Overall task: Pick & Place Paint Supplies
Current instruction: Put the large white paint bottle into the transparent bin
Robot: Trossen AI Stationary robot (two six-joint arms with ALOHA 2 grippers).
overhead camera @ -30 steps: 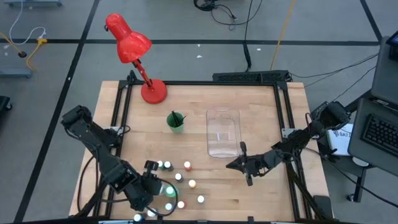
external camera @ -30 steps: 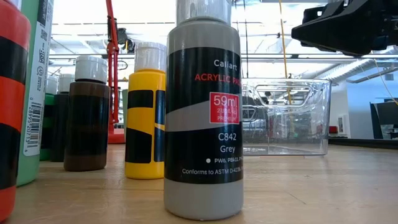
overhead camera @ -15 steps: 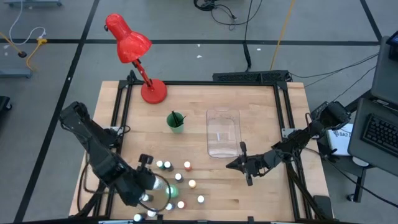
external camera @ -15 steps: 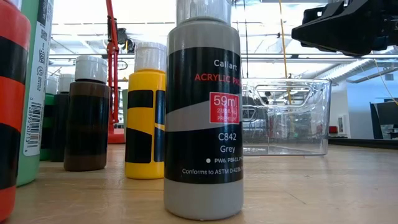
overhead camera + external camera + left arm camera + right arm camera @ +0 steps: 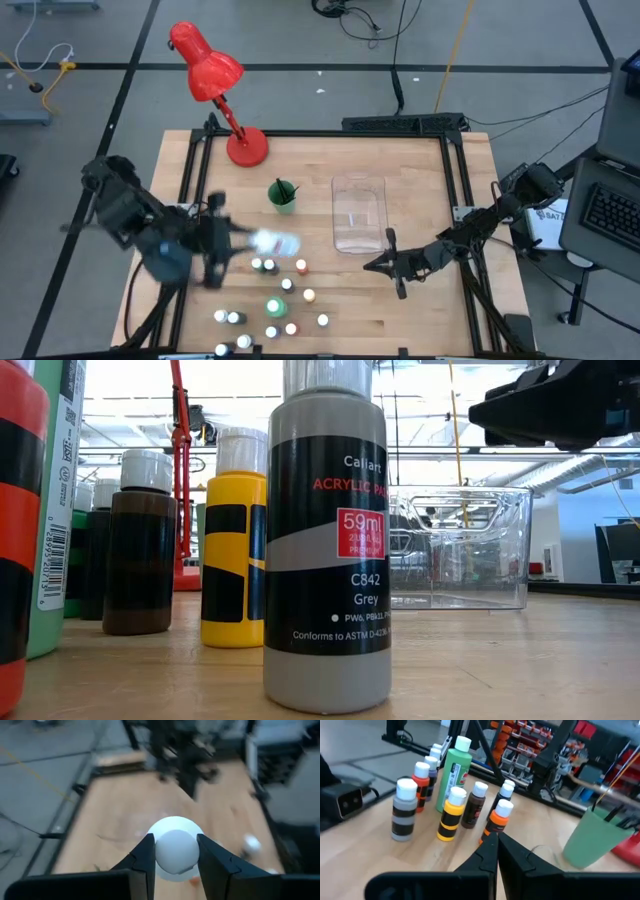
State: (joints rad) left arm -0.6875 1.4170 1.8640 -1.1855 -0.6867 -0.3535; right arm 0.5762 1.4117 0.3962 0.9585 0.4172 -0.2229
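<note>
My left gripper [image 5: 243,242] hangs blurred above the table's left half, shut on a white paint bottle [image 5: 276,242]. In the left wrist view the bottle [image 5: 175,847] shows end-on between the fingers. Several white-capped paint bottles [image 5: 285,292] stand upright on the wood near the front edge. The low view shows a grey one [image 5: 325,550], a yellow one [image 5: 232,540] and a brown one [image 5: 140,545] close up. Brushes stand in a green cup [image 5: 283,196]. My right gripper [image 5: 368,265] hovers shut to the right of the bottles, holding nothing. My left gripper pinches the bottle's rounded white end [image 5: 175,854] between its two fingers [image 5: 144,856], one on each side. The fingers come from the table's left, slanting downward. The bottle sticks out beyond them toward the right, tilted and lifted clear of the table.
A clear plastic bin [image 5: 358,215] stands at mid-table, just beyond my right gripper, and also shows in the low view [image 5: 460,550]. A red desk lamp [image 5: 215,80] stands on the far left corner. The low camera's dark box [image 5: 345,800] sits beside the bottles.
My left gripper has risen from the bottles near the front edge and swung toward the far edge. It has tipped from pointing down to a downward slant. The white bottle has come up with it, lifted clear and turned from upright to a slant.
</note>
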